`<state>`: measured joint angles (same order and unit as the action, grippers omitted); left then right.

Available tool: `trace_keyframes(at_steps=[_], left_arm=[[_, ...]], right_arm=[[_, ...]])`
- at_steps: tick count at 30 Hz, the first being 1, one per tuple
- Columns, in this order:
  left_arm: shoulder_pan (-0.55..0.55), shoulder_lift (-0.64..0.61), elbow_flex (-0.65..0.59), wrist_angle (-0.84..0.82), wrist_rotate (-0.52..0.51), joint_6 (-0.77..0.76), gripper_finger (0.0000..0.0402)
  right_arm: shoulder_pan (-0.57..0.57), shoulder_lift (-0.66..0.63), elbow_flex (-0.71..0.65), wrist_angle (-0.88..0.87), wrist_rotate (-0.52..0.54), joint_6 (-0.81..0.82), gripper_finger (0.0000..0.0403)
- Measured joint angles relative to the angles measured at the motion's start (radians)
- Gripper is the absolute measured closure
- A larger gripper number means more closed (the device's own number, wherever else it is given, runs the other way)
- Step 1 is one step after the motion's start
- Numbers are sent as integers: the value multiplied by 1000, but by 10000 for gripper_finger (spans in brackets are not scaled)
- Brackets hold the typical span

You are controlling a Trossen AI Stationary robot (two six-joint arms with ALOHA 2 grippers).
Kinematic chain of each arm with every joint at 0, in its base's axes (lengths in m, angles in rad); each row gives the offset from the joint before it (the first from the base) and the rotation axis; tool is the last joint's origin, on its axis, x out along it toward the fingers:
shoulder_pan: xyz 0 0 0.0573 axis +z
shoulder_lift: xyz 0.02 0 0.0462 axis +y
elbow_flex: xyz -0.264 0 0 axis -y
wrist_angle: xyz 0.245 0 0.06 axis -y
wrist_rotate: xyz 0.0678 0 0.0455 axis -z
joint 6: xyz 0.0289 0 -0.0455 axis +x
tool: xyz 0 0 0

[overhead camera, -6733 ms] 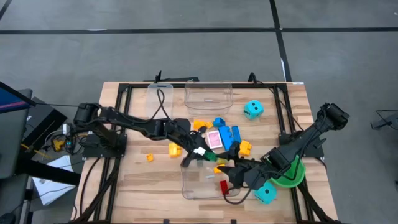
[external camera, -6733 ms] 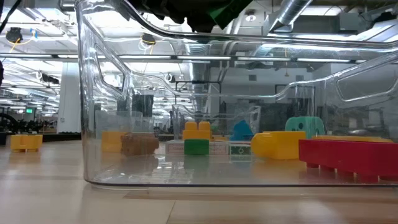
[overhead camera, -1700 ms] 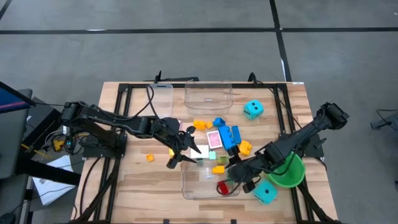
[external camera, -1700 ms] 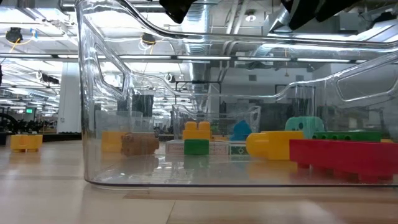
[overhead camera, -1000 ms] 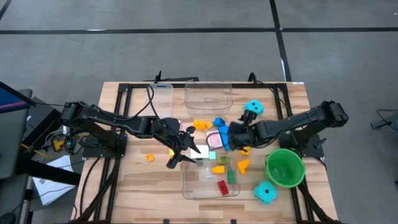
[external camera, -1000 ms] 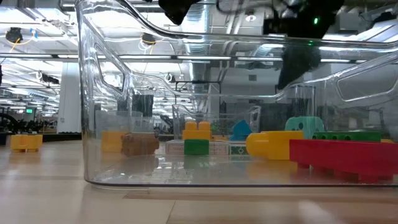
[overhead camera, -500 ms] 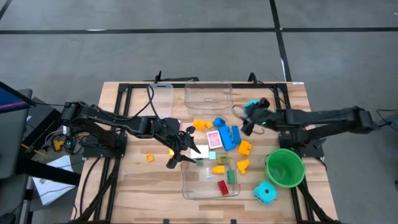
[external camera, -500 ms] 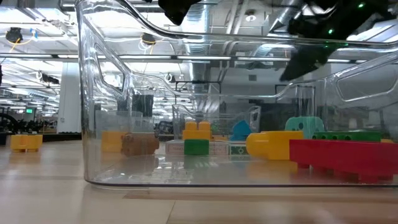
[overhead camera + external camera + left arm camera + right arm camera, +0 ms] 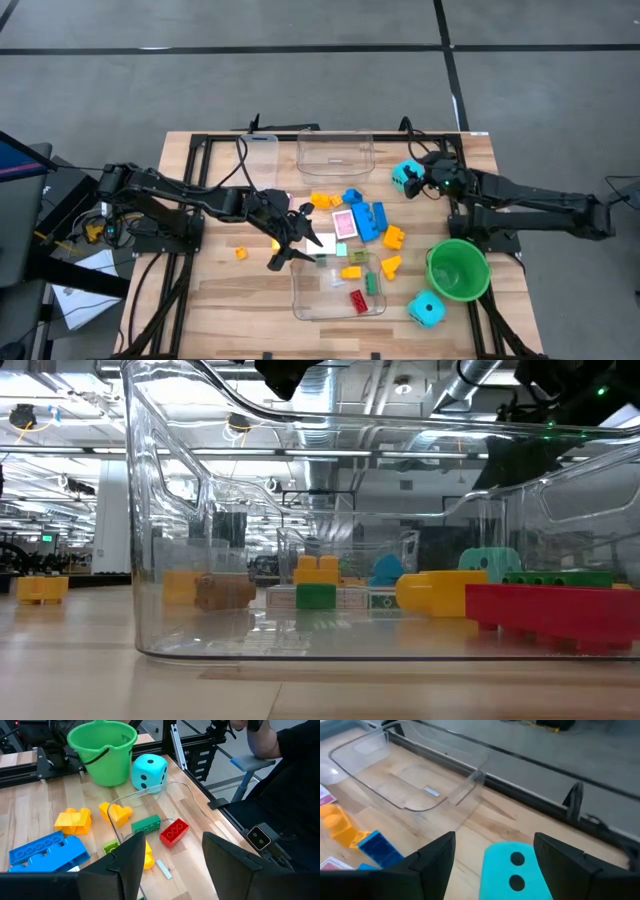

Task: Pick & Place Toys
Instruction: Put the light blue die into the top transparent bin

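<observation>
Wooden slats make up your table (image 9: 220, 300), where loose bricks and a pink card (image 9: 345, 223) lie mid-table behind the near clear tub (image 9: 305, 305), which holds a red brick (image 9: 356, 300) and a green brick (image 9: 371, 284). Your right gripper (image 9: 418, 177) hangs spread and empty at the far cyan die (image 9: 404, 176). Your left gripper (image 9: 300, 247) waits, fingers apart and empty, at that tub's far left corner.

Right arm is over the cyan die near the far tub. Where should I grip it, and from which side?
Judging by its pose, take the cyan die across two opposite flat faces, coming straight down. It sits flat on the table, apart from the bricks, and the open right gripper is still above it, so both side faces look free.
</observation>
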<state>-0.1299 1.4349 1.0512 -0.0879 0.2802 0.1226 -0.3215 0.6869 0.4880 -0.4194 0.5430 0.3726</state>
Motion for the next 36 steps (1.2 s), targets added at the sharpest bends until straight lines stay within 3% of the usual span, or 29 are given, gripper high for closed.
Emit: trace_keyframes(at_steps=[6,11,19,36], left_arm=[[0,0,0,0,0,0,211],[0,0,0,1,0,0,211],[0,0,0,2,0,0,211],[0,0,0,3,0,0,211]], right_arm=[[-96,45,-19,9,-25,37,142],[-129,121,-19,44,-105,40,142],[-166,264,-18,73,-102,17,142],[-188,261,-17,76,-184,-17,142]])
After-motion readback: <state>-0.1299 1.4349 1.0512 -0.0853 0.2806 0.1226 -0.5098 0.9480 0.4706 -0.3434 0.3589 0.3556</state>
